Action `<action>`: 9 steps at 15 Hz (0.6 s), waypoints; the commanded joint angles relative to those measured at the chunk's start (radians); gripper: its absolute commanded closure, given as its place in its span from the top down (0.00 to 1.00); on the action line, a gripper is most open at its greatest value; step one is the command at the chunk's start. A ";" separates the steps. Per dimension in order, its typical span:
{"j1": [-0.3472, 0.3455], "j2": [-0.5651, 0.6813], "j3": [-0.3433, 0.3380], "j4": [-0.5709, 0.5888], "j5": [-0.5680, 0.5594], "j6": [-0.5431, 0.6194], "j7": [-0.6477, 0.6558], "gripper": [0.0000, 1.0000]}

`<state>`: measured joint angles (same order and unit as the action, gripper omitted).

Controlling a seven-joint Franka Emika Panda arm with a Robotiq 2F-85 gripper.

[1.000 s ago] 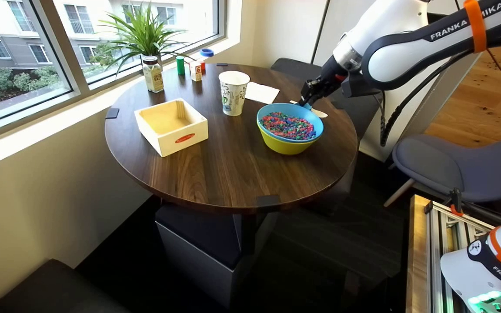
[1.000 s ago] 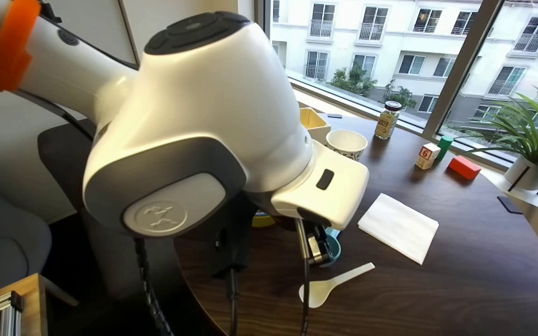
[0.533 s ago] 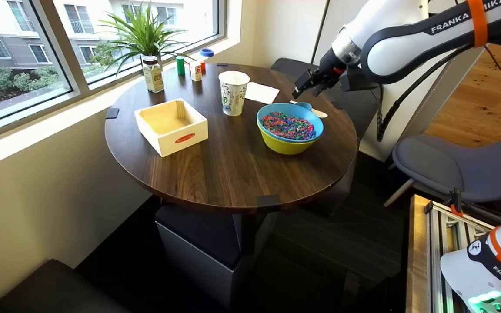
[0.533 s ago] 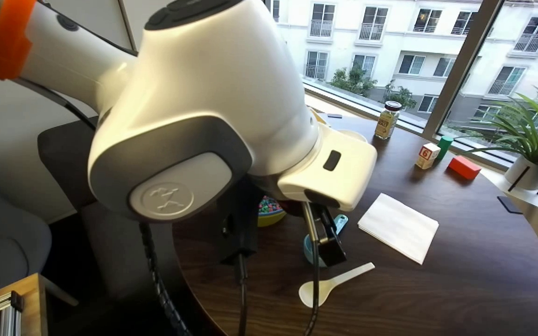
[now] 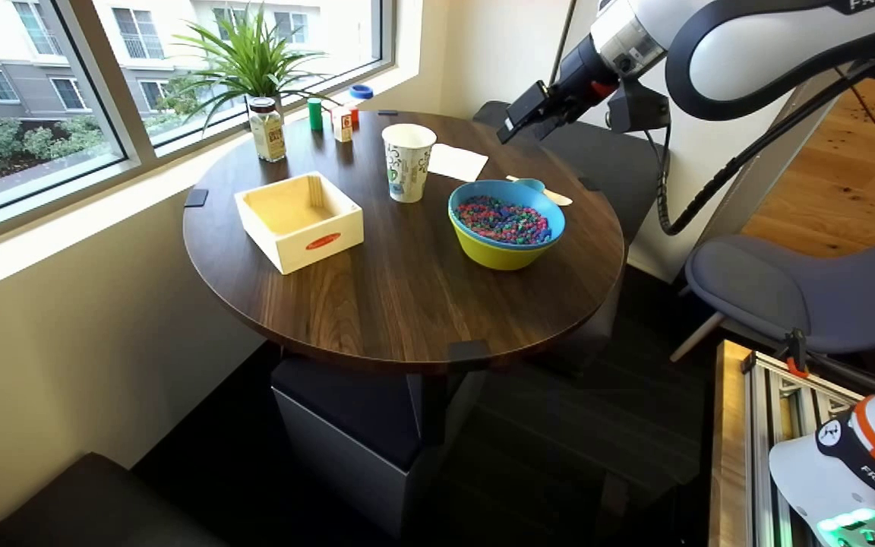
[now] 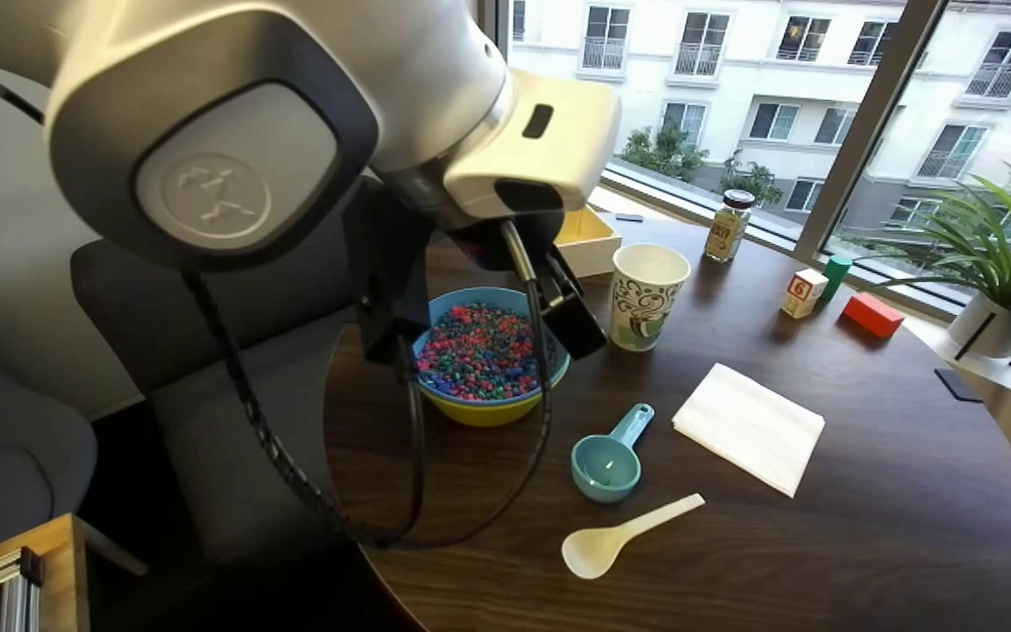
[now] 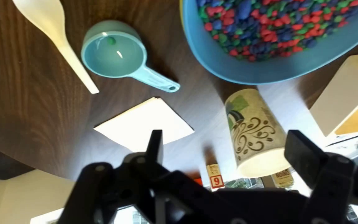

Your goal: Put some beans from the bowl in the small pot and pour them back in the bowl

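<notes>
- The round table point(image 5: 399, 311) is topped in dark wood; a pale glare is thrown back from it in the wrist view.
- The bowl point(image 6: 488, 412), yellow outside and blue inside, is set on it and filled with beans point(image 6: 483, 351).
- The scoop point(image 6: 606, 465) is laid near the bowl, just beside a spoon point(image 6: 598, 546); one green piece is seen inside it.
- The gripper point(image 7: 224, 146) is held above the table, released, its fingers point(image 7: 156, 144) spread well apart.
- A napkin point(image 6: 751, 430) is laid flat; a cup point(image 6: 641, 303) is stood upright between bowl and jar point(image 6: 727, 230).
- A tray point(image 5: 285, 213) is placed toward the window frame point(image 6: 865, 132).
- A plant point(image 5: 251, 57) is kept on the sill; a grey chair point(image 5: 794, 289) is placed nearby.
</notes>
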<state>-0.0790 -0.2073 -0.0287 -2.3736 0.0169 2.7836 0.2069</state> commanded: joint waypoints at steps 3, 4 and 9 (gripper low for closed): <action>0.064 -0.031 0.014 -0.072 0.069 -0.013 -0.049 1.00; 0.074 -0.023 0.013 -0.077 0.083 -0.016 -0.060 1.00; 0.103 0.015 0.000 -0.088 0.136 -0.016 -0.138 1.00</action>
<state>0.0020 -0.2085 -0.0145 -2.4520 0.1030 2.7752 0.1290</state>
